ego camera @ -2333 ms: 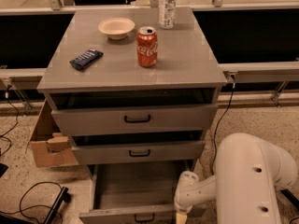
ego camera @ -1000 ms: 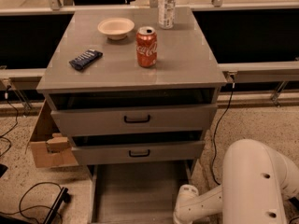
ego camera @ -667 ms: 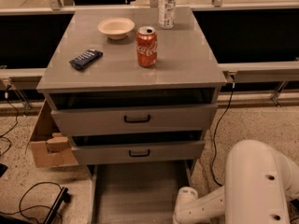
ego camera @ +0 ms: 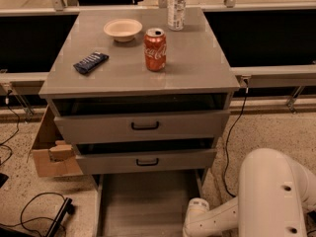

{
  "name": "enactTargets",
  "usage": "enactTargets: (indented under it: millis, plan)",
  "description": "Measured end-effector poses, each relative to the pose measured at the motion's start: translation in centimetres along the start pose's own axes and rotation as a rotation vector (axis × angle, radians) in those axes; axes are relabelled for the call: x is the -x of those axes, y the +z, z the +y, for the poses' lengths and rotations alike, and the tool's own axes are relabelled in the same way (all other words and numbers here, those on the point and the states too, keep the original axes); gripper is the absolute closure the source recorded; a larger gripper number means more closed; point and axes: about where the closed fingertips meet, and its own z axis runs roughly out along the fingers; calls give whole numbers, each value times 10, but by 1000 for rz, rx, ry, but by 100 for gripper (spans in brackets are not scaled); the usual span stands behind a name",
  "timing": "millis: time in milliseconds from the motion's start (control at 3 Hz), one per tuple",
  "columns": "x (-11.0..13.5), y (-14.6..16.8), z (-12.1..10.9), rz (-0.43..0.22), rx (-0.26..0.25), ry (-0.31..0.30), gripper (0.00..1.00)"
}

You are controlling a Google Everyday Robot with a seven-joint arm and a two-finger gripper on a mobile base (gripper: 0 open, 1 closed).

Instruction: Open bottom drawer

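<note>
I see bottom drawer (ego camera: 143,204) pulled out at btm centre, grey tray showing, front cut off by frame edge. Arm wrist (ego camera: 196,215) by its right wall; gripper drops below frame, can't tell its state.

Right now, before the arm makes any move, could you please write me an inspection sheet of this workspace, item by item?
Surface: grey cabinet top, carrying four things.
Job's things: bottom drawer pulled out; nothing seen in the visible part of its tray; its front lies below the picture's edge.
Other drawers: top drawer and middle drawer, each slightly ajar.
Clutter: bowl, cola can, clear bottle, dark blue packet.
Claw: not in view; the white arm reaches the lower edge, right of the bottom drawer.
Cables: black cable right of the cabinet; floor cables at left.
Surroundings: cardboard box left of the cabinet; speckled floor.
</note>
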Motion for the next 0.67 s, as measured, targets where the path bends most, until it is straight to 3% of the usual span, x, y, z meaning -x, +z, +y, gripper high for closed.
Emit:
enactTargets:
  millis: [667]
  plan:
    - [0, 0, 0, 0, 0, 0, 100]
